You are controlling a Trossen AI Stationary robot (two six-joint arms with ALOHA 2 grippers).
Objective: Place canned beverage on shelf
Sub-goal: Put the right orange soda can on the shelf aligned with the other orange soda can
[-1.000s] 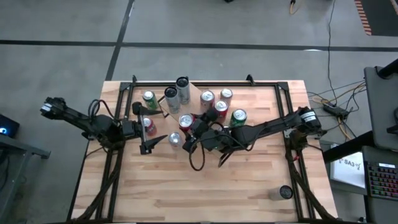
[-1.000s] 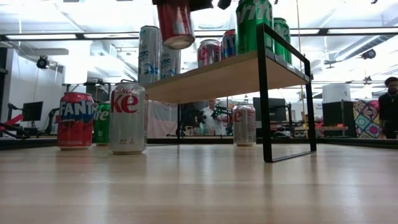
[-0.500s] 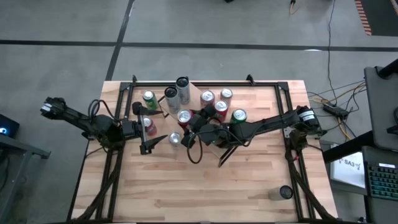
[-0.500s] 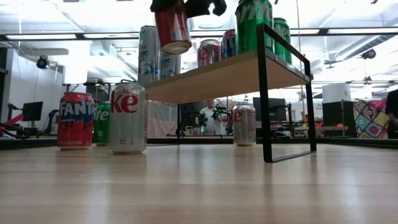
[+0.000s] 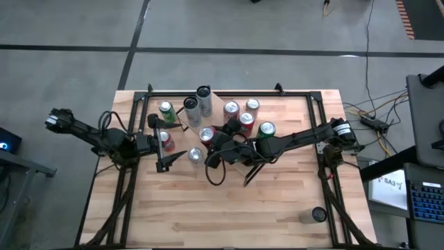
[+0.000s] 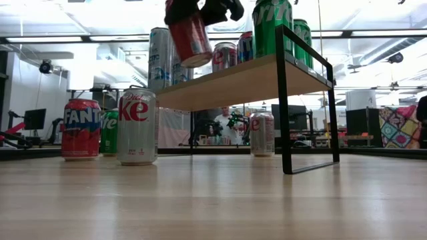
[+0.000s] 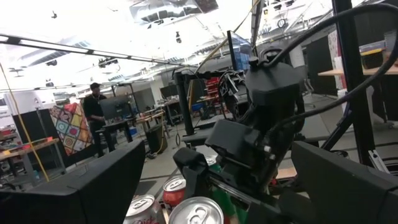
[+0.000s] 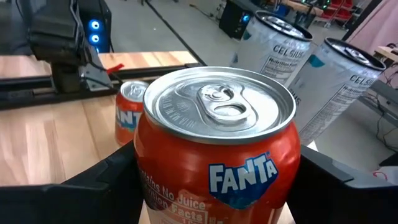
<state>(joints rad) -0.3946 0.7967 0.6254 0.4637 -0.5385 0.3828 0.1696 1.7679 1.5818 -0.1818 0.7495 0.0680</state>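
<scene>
Right hand (image 6: pixel 200 12) is clamped on a red Fanta can (image 8: pixel 217 155), one finger on each side of the can body. In the low view the Fanta can (image 6: pixel 191 40) hangs tilted, clear of the tabletop (image 6: pixel 213 200), above the near-left part of the shelf (image 6: pixel 240 83) and just in front of two tall Celsius cans (image 6: pixel 160 57) standing on the shelf board. In the high view the held can (image 5: pixel 206 134) sits near the middle of the shelf area, with the right arm reaching in from the right side of the tabletop (image 5: pixel 277 201).

Shelf contents, low view: a red cola can (image 6: pixel 225 55), a can with blue and red print (image 6: pixel 245 47), a green Sprite can (image 6: pixel 271 27) at the front corner post, and a further green can (image 6: pixel 302 41) behind it.

Tabletop contents, low view: a second Fanta can (image 6: pixel 81 129), a green can (image 6: pixel 109 132) partly hidden behind it, a Diet Coke can (image 6: pixel 137 126), and a silver can (image 6: pixel 261 133) under the shelf. The right wrist view shows the second Fanta can (image 8: pixel 129 112) beyond the held one.

Left hand (image 5: pixel 166 149) waits at the left side of the tabletop with its fingers apart and nothing between them. A person (image 7: pixel 96 118) stands in the room beyond, seen in the left wrist view.
</scene>
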